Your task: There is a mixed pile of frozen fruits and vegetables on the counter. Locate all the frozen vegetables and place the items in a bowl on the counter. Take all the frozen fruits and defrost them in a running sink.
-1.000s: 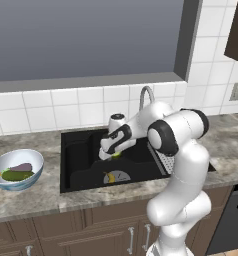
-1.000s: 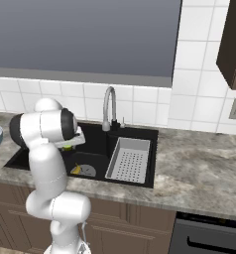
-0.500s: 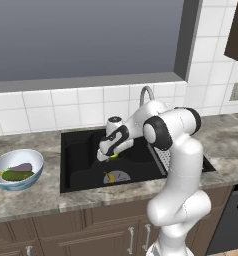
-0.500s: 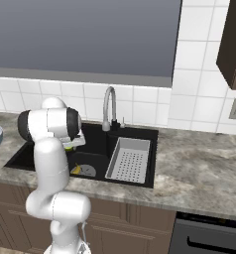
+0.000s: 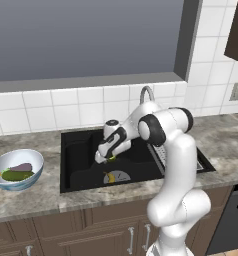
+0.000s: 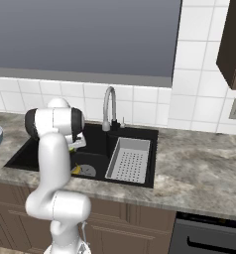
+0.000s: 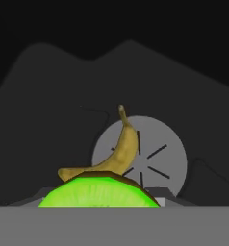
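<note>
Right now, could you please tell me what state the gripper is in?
Gripper: jaws closed on the kiwi, held above the sink.

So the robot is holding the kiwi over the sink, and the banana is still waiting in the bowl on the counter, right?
Not quite. The banana already lies on the sink's round drain, as the hand view shows. The bowl holds the cucumber and eggplant instead. The gripper does hold the kiwi over the sink.
</note>
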You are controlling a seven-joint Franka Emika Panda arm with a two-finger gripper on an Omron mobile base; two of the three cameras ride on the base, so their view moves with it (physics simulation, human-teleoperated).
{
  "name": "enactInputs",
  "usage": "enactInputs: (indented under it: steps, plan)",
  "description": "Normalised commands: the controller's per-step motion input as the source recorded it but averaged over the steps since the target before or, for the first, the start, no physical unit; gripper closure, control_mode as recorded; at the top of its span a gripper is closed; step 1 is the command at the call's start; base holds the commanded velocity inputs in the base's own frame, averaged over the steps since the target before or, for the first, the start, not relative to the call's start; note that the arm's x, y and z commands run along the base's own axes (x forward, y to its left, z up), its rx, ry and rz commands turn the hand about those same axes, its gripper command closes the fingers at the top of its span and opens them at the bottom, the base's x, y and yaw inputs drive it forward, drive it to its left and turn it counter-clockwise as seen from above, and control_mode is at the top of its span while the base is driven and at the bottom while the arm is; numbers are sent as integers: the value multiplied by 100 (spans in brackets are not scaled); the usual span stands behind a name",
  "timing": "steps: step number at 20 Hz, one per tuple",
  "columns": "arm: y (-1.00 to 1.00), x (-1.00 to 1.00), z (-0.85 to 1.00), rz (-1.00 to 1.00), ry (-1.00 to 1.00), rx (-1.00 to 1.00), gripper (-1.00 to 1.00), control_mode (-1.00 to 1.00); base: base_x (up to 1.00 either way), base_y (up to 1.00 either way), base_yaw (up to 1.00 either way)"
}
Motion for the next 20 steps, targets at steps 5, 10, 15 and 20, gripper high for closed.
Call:
enactInputs:
  steps: [5, 10, 15, 20]
  plan:
    - [7, 19, -30, 0, 0, 0, 100, -100, 0, 0, 0]
    - [8, 18, -28, 0, 0, 0, 100, -100, 0, 0, 0]
    - [10, 19, -23, 0, 0, 0, 100, -100, 0, 0, 0]
    - [11, 18, -20, 0, 0, 0, 100, -100, 0, 0, 0]
